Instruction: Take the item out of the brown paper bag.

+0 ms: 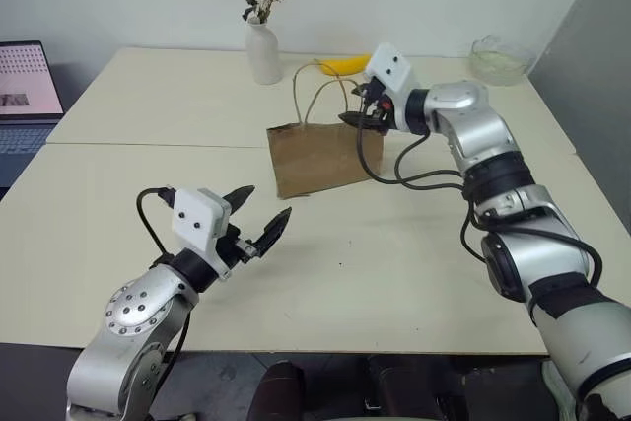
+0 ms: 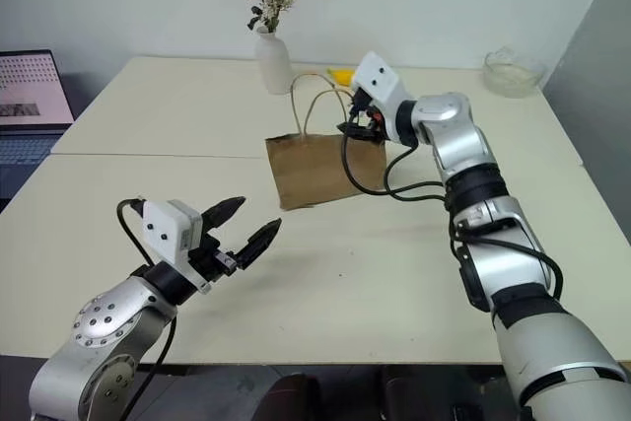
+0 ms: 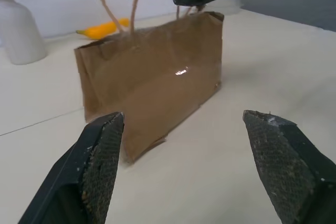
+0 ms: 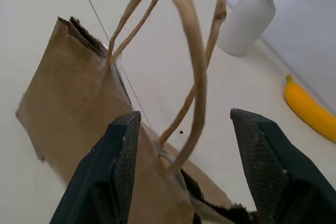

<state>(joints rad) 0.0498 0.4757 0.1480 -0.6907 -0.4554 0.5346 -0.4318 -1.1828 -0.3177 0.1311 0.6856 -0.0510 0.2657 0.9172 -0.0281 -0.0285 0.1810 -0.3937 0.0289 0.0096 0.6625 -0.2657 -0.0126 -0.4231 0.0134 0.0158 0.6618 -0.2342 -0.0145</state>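
Tabletop first: we're looking at a pale cream table [image 1: 394, 273] with a thin seam running across it where two sections meet, pushed up against a plain white wall. On the far side sits a white vase [image 1: 263, 51] with dried pinkish flowers, a yellow banana [image 1: 345, 66] lying behind the bag, and a clear glass bowl [image 1: 499, 59] off in the far right corner. Over at the left edge we can see an open laptop [image 1: 25, 96] with its screen lit.

Roughly in the middle of the table stands the brown paper bag [image 1: 320, 158], upright, creased, with its two tan loop handles [image 2: 317, 104] sticking up. We can't see the item anywhere; the bag's mouth isn't visible from above, so we can't tell whether it's inside.

Our right gripper [image 1: 361, 118] is up at the right end of the bag's rim, right beside the handles. In the right wrist view one handle loop sits between its two fingers [image 4: 118, 171], which are parted and not pinching anything.

Our left gripper [image 1: 260, 214] hovers over bare table nearer the robot, well apart from the bag, pointing toward it with its fingers [image 3: 100, 166] spread wide and empty.
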